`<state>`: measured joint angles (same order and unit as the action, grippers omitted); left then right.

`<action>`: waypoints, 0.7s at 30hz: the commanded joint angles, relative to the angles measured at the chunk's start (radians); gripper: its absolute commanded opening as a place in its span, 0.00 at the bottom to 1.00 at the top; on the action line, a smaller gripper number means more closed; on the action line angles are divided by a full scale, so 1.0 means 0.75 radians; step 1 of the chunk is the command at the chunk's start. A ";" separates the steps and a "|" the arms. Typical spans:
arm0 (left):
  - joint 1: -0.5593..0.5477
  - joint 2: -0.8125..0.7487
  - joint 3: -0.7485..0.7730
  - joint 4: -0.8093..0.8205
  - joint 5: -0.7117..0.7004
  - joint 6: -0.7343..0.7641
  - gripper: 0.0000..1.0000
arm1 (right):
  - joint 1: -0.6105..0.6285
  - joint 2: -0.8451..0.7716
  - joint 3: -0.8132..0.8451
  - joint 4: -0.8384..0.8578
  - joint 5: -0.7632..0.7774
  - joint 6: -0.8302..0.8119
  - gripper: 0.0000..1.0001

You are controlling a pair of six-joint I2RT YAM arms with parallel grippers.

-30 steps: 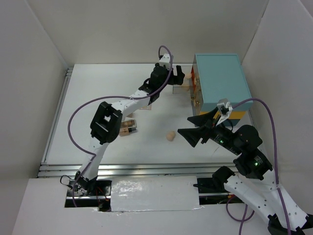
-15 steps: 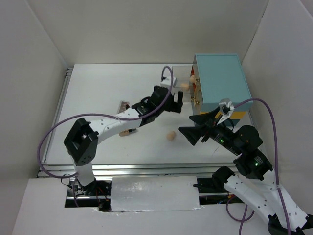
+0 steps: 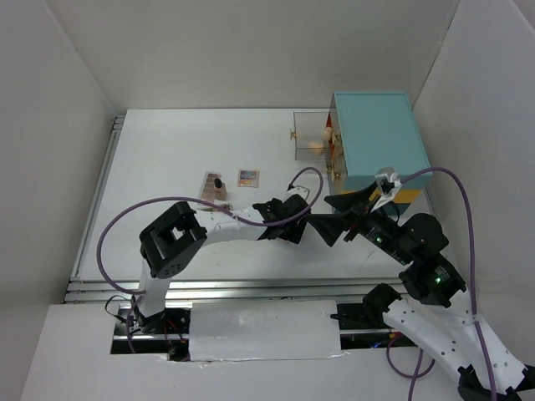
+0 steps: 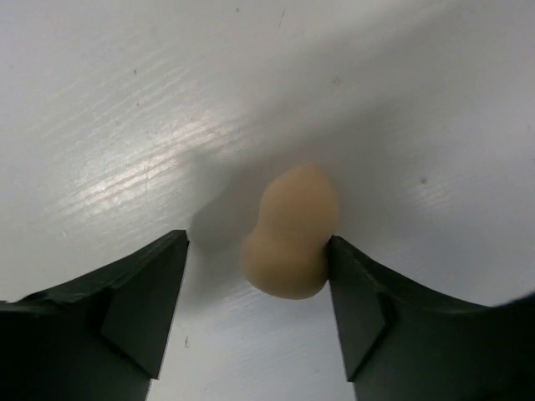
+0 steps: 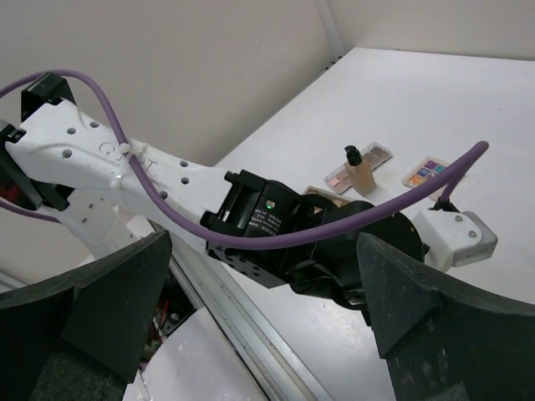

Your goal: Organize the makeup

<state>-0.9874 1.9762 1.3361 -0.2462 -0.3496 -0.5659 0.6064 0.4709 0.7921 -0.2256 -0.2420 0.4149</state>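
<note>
I recorded the left arm (image 3: 171,242) bent sharply at the elbow, well left of the teal case (image 3: 376,138). Its forearm ran low over the table (image 3: 167,150) toward the case's near-left corner, and a purple cable (image 5: 284,244) was draped along it.

Left of the case, on the far side of that forearm, a foundation bottle (image 5: 359,171) stood upright at a nude palette (image 5: 378,153). A colour palette (image 5: 425,172) lay just beside it on the case side.

The left gripper (image 4: 259,241) pointed down at the table, jaws apart astride a peach sponge (image 4: 291,234). One finger (image 4: 359,309) touched the sponge; the other stood clear. The overhead view hid this sponge under the gripper; only the left wrist camera showed it.

The right gripper (image 5: 263,242) hung just near of the case, facing the left wrist, spread wide and holding nothing. Its camera alone showed a green lamp (image 5: 269,203) on the left wrist housing. It also showed faint lettering on the white link, which I could not read.

Against the case's left face, a clear compartment (image 3: 303,149) held two more sponges (image 3: 321,133).
</note>
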 commanded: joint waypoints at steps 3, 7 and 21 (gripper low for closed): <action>-0.017 0.046 -0.047 0.009 0.031 -0.051 0.56 | 0.008 0.022 -0.003 0.055 -0.015 0.001 1.00; -0.017 0.059 -0.019 -0.029 -0.045 -0.070 0.32 | 0.008 0.035 -0.003 0.060 -0.019 0.001 1.00; 0.226 -0.146 0.384 0.005 -0.199 0.034 0.32 | 0.010 -0.104 -0.048 0.072 0.169 0.028 1.00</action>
<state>-0.8326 1.9305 1.4799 -0.2840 -0.4492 -0.6048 0.6064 0.4042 0.7643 -0.2230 -0.1612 0.4301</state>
